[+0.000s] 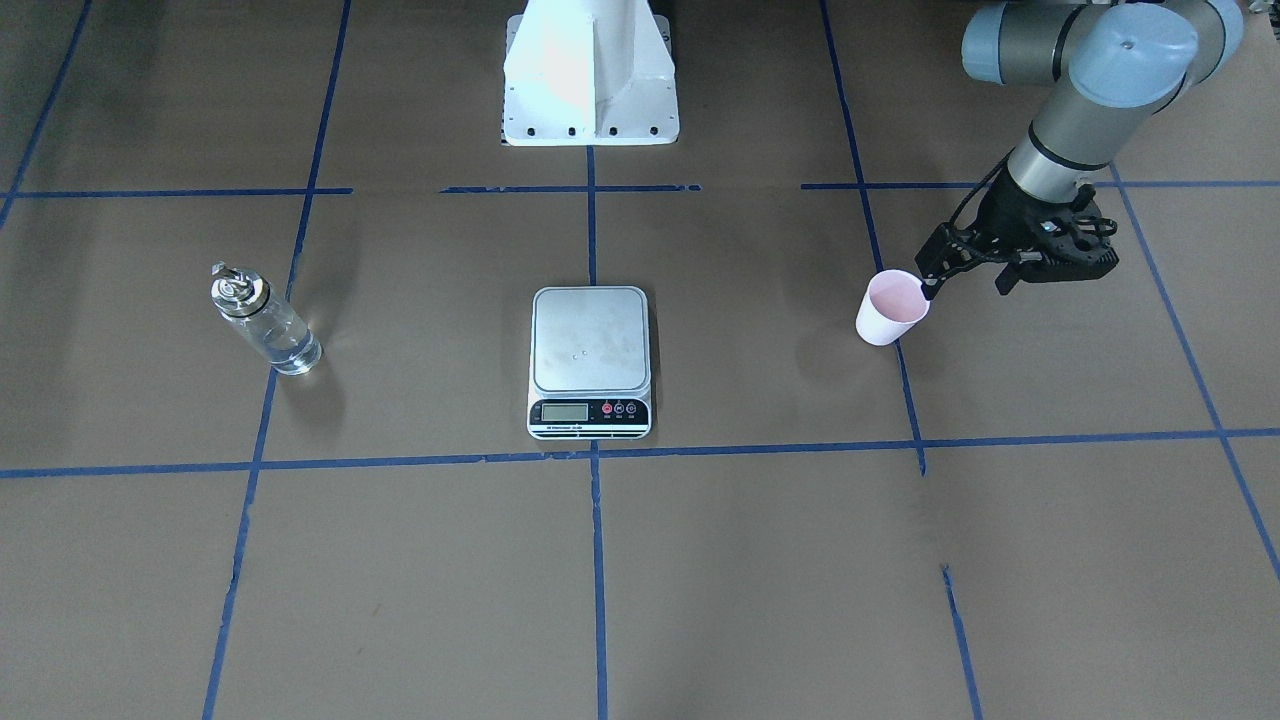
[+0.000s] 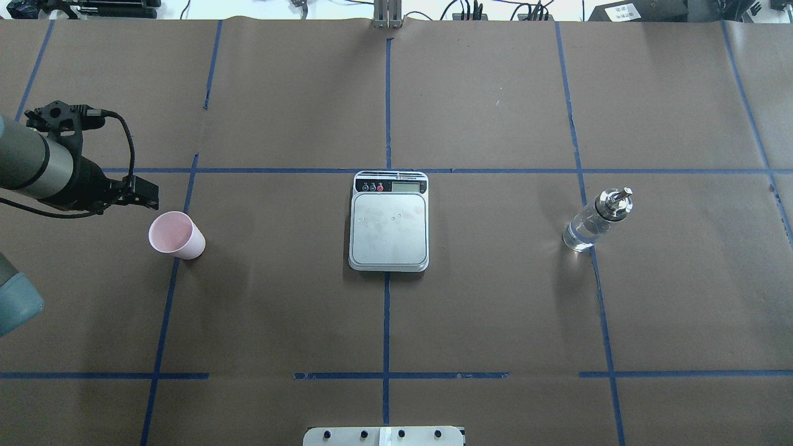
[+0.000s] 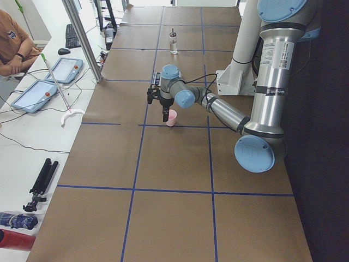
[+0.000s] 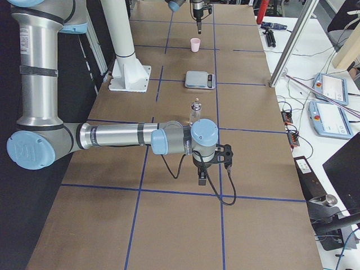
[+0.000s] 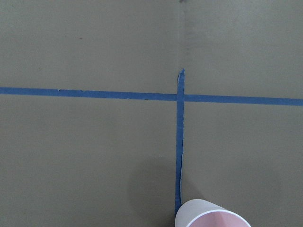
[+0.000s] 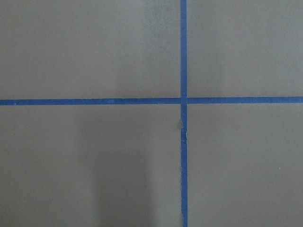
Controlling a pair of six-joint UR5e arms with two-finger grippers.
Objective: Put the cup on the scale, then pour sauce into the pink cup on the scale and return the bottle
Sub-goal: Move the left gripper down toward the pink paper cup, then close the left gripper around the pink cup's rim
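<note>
The pink cup [image 1: 893, 308] [image 2: 176, 235] stands upright on the brown table, off to the scale's side. The steel-plated scale [image 1: 590, 340] [image 2: 389, 226] sits at the table's middle with nothing on its plate. On the far side of the scale stands the clear bottle [image 1: 265, 325] [image 2: 595, 220] with its metal spout, and clear sauce [image 1: 292, 350] fills its lower part. My left gripper [image 1: 967, 288] hangs open just above and beside the cup, one fingertip [image 1: 930, 290] at the rim. My right gripper [image 4: 201, 179] hovers over bare table near the bottle; whether it is open or shut I cannot tell.
Blue tape lines cross the brown table cover. The robot's white base [image 1: 590, 70] stands behind the scale. In the exterior left view a side bench [image 3: 49, 109] carries tablets and cables, and a person [image 3: 11, 43] sits at its far end.
</note>
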